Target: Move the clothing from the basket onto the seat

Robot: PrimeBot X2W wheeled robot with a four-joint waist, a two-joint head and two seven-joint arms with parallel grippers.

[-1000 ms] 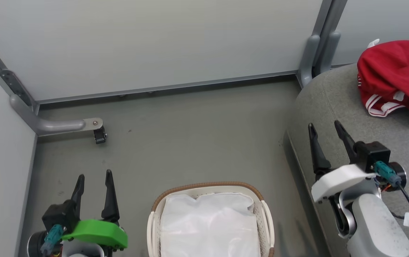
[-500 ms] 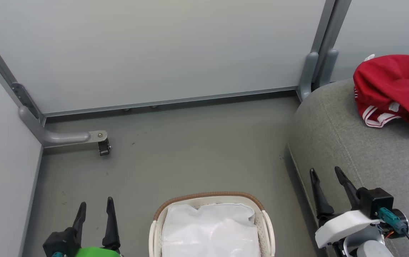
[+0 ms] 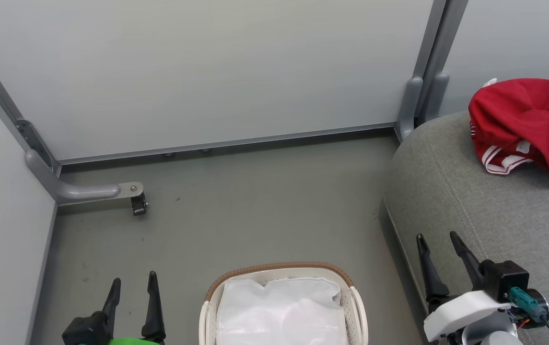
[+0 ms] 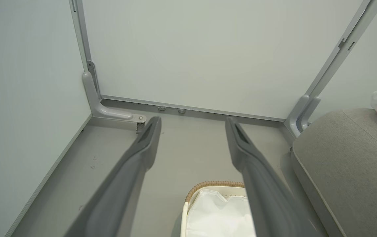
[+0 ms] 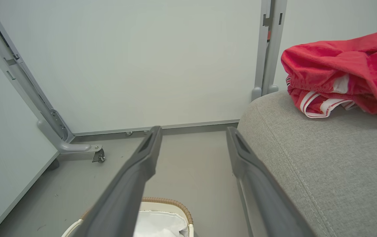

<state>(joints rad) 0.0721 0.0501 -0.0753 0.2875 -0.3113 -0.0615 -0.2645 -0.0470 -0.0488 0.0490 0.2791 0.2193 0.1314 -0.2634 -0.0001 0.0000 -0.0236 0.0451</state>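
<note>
Floor: grey, bare, boxed in by pale panels.
Left gripper: fingers spread wide, holding nothing, pointing at the far panel. The wrist view shows floor and part of the basket between its fingers.
Right gripper: fingers spread equally wide, also holding nothing, at the seat's floor-side edge.
Basket: on the floor between the two grippers, level with their bases, touching neither.
Liner: white cloth inside the basket, with no red showing on it.
Seat: grey cushion to the right of the right gripper and extending past its tips.
Clothing: red heap with white stripes, lying on the seat, ahead and right of the right gripper, well clear of its tips.
Caster bracket: at the base of the left panel, ahead of the left gripper.
Panels: farthest back, joined by grey posts.
</note>
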